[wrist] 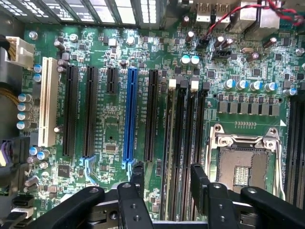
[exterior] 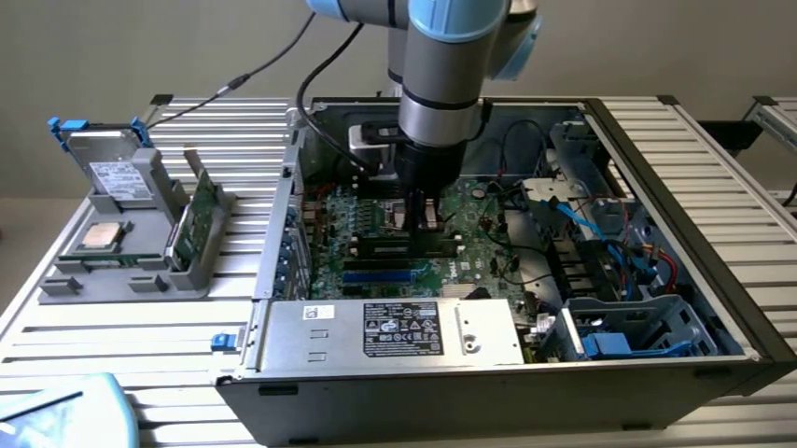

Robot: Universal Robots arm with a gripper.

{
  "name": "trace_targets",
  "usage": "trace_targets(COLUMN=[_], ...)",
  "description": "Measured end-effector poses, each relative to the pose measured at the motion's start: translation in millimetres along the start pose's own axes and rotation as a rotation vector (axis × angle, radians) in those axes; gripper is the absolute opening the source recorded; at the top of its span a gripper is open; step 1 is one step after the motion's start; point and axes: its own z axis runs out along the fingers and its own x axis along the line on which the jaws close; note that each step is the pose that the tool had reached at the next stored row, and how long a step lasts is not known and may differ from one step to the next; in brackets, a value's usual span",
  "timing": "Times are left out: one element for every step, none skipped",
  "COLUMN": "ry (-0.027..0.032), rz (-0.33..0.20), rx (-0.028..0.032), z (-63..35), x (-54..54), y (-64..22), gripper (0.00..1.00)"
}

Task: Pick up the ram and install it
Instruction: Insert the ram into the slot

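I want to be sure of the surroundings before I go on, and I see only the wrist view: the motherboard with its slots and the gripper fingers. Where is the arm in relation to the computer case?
Observer: The arm comes straight down into the open computer case; the gripper is low over the middle of the motherboard.
Operator: Is there something outside the case?
Observer: Yes, a gray holder sits on the slatted table, at the exterior view's left of the case.
Operator: Does it carry any part?
Observer: A green circuit board stands upright in it.
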Motion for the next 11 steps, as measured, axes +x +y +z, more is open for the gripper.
trace_targets(ry=[0.0001, 0.0001, 0.0001, 0.0000, 0.0000, 0.0001, 0.0000, 0.0001, 0.0000, 0.0000, 0.0000], rz=[0.000, 0.000, 0.000, 0.000, 0.000, 0.000, 0.000, 0.000, 0.000, 0.000, 0.000], rx=[0.0000, 0.0000, 0.0000, 0.0001, 0.0001, 0.0000, 0.0001, 0.0000, 0.0001, 0.0001, 0.0000], z=[-1.9, -3.9, -5.6, -7.5, -9.8, -12.1, -14.7, -16.2, -16.4, -16.4, -16.4], x=[0.0, 0.0, 0.0, 0.0, 0.0, 0.1, 0.1, 0.1, 0.1, 0.1, 0.1], y=[0.8, 1.6, 2.0, 2.2, 2.3, 2.5, 2.7, 2.8, 2.8, 2.8, 2.8], gripper=[0.52, 0.52, 0.52, 0.52, 0.52, 0.52, 0.52, 0.52, 0.52, 0.50, 0.44])
